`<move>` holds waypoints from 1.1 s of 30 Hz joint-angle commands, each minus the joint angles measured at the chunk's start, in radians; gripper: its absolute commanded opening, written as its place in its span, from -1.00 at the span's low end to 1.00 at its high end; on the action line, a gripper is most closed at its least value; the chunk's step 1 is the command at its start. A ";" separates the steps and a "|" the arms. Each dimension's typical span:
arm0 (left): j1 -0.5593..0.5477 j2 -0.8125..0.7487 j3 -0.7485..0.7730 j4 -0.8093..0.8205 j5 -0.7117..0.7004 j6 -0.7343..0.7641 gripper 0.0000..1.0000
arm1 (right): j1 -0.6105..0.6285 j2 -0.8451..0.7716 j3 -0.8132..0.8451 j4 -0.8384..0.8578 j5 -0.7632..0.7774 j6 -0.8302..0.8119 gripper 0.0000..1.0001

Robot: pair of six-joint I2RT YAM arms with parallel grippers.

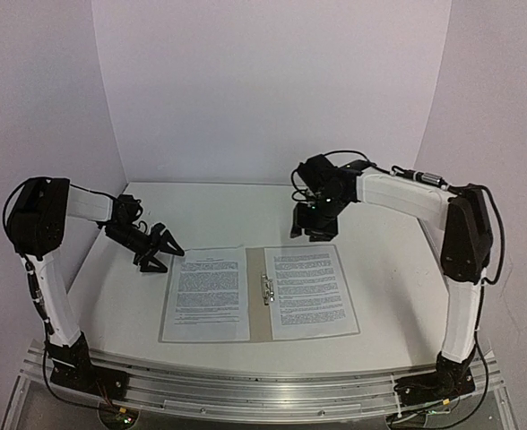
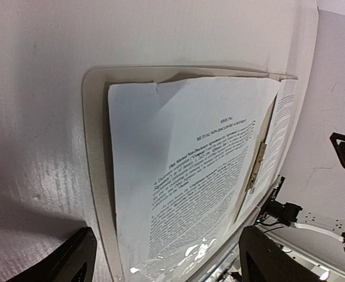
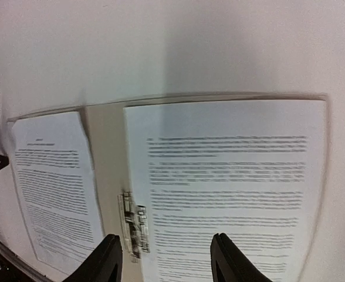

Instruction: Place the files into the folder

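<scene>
1. We see the folder (image 1: 257, 324) lying open and flat on the white worktop (image 1: 384, 269), near its front edge, between the two arms.
2. One of the files (image 1: 207, 291) lies on the folder's left flap and another (image 1: 310, 285) on its right flap. Both are face up, inside the beige border.
3. The metal clip (image 1: 266, 288) sits on the spine strip between the two sheets.
4. Our left hand (image 1: 169, 258) hovers just off the folder's far left corner. Its fingers (image 2: 73, 258) are spread wide with nothing between them, and the left sheet shows below.
5. Our right hand (image 1: 314, 235) hangs over the worktop just beyond the far edge of the right sheet. Its fingers (image 3: 105, 261) are apart and hold nothing.
</scene>
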 commanded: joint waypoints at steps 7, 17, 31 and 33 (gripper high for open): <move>-0.001 -0.065 -0.098 0.050 -0.141 0.000 0.75 | 0.147 0.179 0.097 0.011 0.007 0.123 0.26; -0.001 -0.067 -0.105 0.056 -0.136 -0.003 0.75 | 0.296 0.345 0.233 -0.199 0.209 0.138 0.25; -0.001 -0.063 -0.109 0.062 -0.113 -0.003 0.75 | 0.304 0.449 0.266 -0.212 0.239 0.125 -0.50; 0.001 -0.063 -0.109 0.062 -0.103 0.006 0.76 | 0.290 0.415 0.211 -0.171 0.207 0.134 -0.59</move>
